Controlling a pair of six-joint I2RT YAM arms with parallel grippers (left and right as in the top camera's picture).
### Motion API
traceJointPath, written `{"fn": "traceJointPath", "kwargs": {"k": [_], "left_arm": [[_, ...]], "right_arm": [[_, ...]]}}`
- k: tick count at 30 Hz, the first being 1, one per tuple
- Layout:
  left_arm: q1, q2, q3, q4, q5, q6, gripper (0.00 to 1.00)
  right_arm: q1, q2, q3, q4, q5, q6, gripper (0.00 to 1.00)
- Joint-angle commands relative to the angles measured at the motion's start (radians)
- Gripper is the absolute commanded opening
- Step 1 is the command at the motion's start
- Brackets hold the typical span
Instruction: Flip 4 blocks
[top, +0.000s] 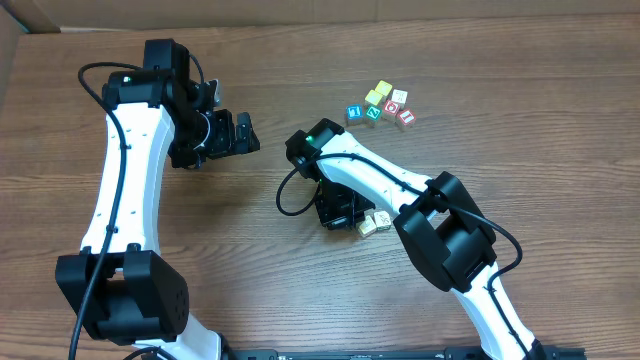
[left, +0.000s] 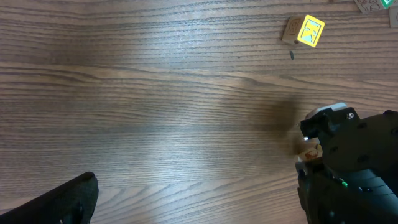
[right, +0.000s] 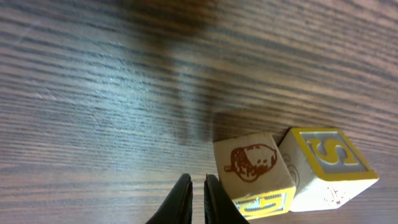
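Note:
Two blocks lie side by side by my right gripper (top: 352, 215): a cream one (top: 368, 226) and a yellow-edged one (top: 381, 218). In the right wrist view the nearer block (right: 254, 163) shows a cream face with a brown acorn drawing, and the other (right: 326, 155) shows a yellow-framed S. My right gripper (right: 198, 183) is shut on nothing, its right finger against the acorn block's left side. More blocks sit clustered at the back: yellow (top: 376, 97), teal (top: 372, 113) and red (top: 392, 107). A yellow K block (left: 309, 31) shows in the left wrist view. My left gripper (top: 240, 133) hangs open and empty.
A blue-faced cube (top: 353, 112) and a white-topped cube (top: 399, 96) sit in the same back cluster, with another red-faced cube (top: 406, 116). The right arm's black gripper body (left: 351, 168) fills the lower right of the left wrist view. Bare wood lies between the arms.

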Motion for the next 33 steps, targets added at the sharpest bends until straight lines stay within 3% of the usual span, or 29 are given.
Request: {"fn": "traceJointPath", "kwargs": {"k": [1,33], "left_arm": [[-0.006,0.003,0.018,0.001,-0.006,-0.01,1.0],[-0.006,0.003,0.018,0.001,-0.006,-0.01,1.0]], "right_arm": [[-0.002,-0.002,0.012,0.009,0.014,0.003,0.11],[-0.005,-0.002,0.012,0.039,0.074,0.056,0.14]]}}
